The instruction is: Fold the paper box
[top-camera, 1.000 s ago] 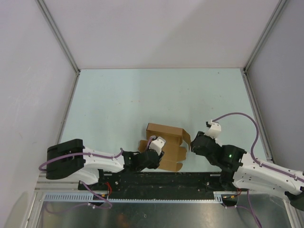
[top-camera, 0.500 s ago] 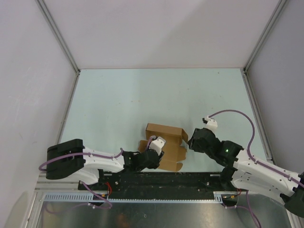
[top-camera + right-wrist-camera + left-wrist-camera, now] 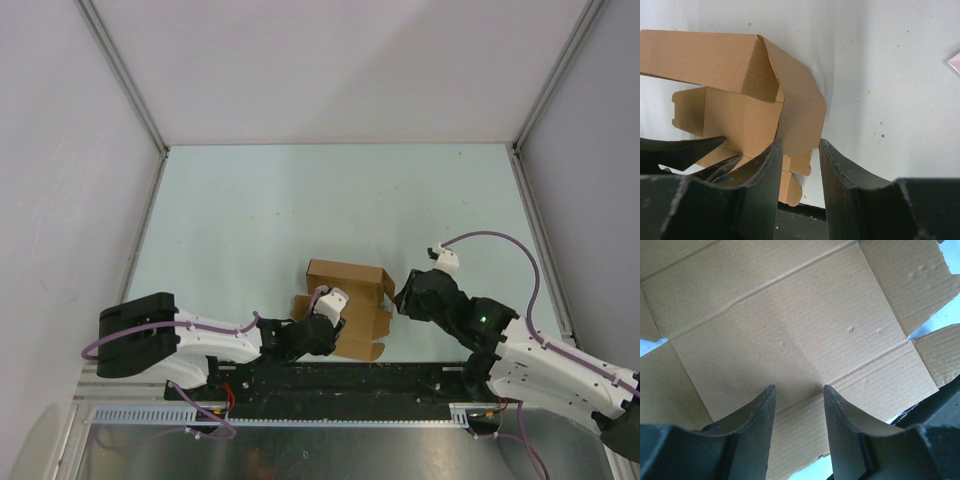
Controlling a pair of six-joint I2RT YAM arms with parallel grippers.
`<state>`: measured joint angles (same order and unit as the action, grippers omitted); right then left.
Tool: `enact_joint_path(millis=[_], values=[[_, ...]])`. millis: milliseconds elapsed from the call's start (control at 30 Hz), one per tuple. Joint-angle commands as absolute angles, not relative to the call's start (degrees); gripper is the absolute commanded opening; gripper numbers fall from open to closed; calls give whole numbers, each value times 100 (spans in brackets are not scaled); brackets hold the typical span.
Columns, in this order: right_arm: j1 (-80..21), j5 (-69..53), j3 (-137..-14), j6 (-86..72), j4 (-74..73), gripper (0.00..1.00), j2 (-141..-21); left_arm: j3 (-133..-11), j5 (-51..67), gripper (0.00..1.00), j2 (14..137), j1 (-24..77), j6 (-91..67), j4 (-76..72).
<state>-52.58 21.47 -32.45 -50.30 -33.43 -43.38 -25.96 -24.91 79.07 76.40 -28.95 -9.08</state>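
The paper box (image 3: 350, 280) is a brown cardboard sheet, partly folded, lying near the front edge of the pale table (image 3: 300, 210). Its far panel stands up and its side flaps hang loose. My left gripper (image 3: 330, 318) presses down on the flat base panel (image 3: 790, 325); in the left wrist view the left gripper (image 3: 799, 392) is open, with both fingertips resting on the board. My right gripper (image 3: 402, 298) is at the box's right side. In the right wrist view the right gripper (image 3: 797, 147) is open, and the lower edge of the right flap (image 3: 800, 120) reaches between its fingertips.
The black base rail (image 3: 400, 375) runs just in front of the box's near edge. White enclosure walls with metal posts (image 3: 120, 75) surround the table. A small pale packet (image 3: 955, 62) shows at the right edge of the right wrist view.
My right gripper has shifted left, closing in on the box's right flap, and its jaws have widened a little. The left arm and the base panel have stayed put.
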Motion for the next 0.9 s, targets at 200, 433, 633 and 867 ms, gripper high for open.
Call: enact_joint_path(millis=[200, 433, 633, 867], values=[[-5194, 1943, -3278, -4922, -3533, 47, -3981, -2663, -2417, 48, 7884, 7664, -2936, -958], [-5186, 2003, -3401, -4983, -3690, 52, -4358, -2654, -2426, 48, 7849, 7664, -2927, -949], [-5186, 1829, -3445, -4852, -3464, 44, -4675, -2663, -2408, 48, 7884, 7664, -2927, -949], [-5115, 1925, -3445, -4878, -3401, 30, -4939, -2646, -2426, 47, 7840, 7664, -2909, -949]])
